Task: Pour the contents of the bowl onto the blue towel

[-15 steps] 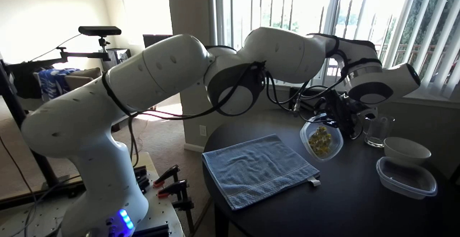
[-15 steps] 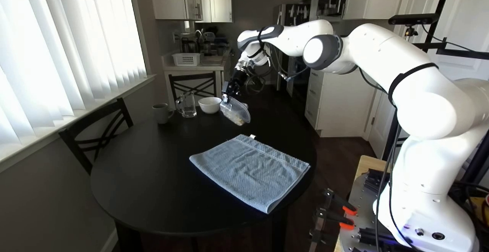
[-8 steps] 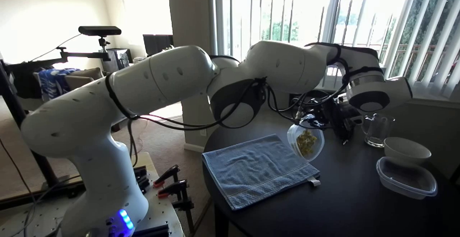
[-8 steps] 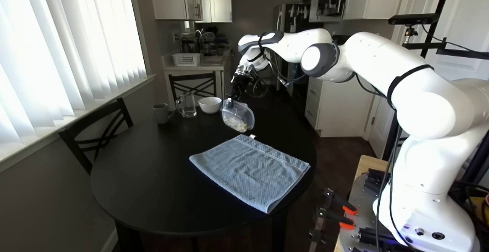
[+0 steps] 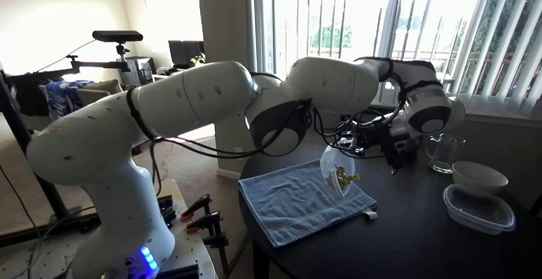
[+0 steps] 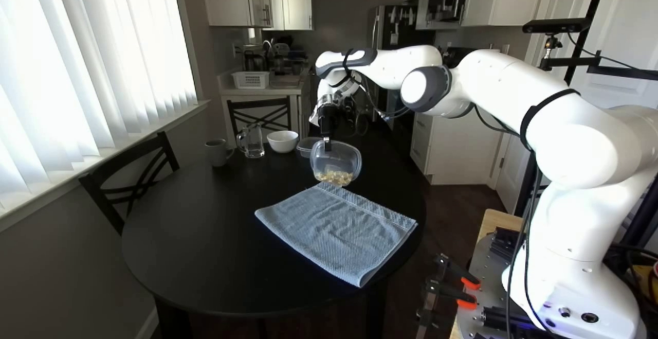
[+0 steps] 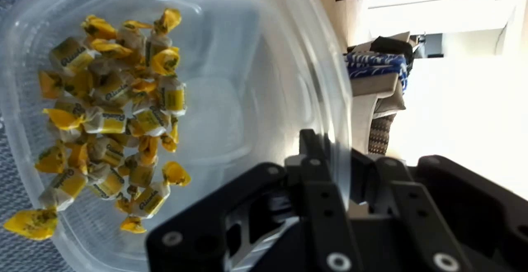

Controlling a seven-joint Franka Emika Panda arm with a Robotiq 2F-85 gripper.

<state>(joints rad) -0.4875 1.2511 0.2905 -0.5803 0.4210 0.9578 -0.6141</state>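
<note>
The bowl [image 5: 332, 160], small and see-through, hangs steeply tilted over the towel edge near the tag; it also shows in an exterior view [image 6: 336, 159] and the wrist view [image 7: 231, 111]. The contents [image 7: 107, 115] are yellow-wrapped sweets gathered at the bowl's low side; one overhangs the rim. They show in both exterior views [image 5: 344, 177] [image 6: 335, 177]. The blue towel [image 5: 296, 203] lies flat on the table, also seen in an exterior view [image 6: 339, 226]; I see no sweets on it. My gripper [image 7: 336, 160] is shut on the bowl's upper rim; its fingers also show in an exterior view [image 6: 327, 143].
A second see-through container [image 5: 478, 209] and a white bowl [image 5: 478, 176] stand on the dark round table [image 6: 205, 256]. A glass mug [image 5: 446, 154] stands beside them. A grey mug [image 6: 218, 152] is near the window side. Chairs stand around the table.
My gripper has carried the bowl across to the towel edge. The bowl has tilted more steeply, and the sweets have slid to its low rim.
</note>
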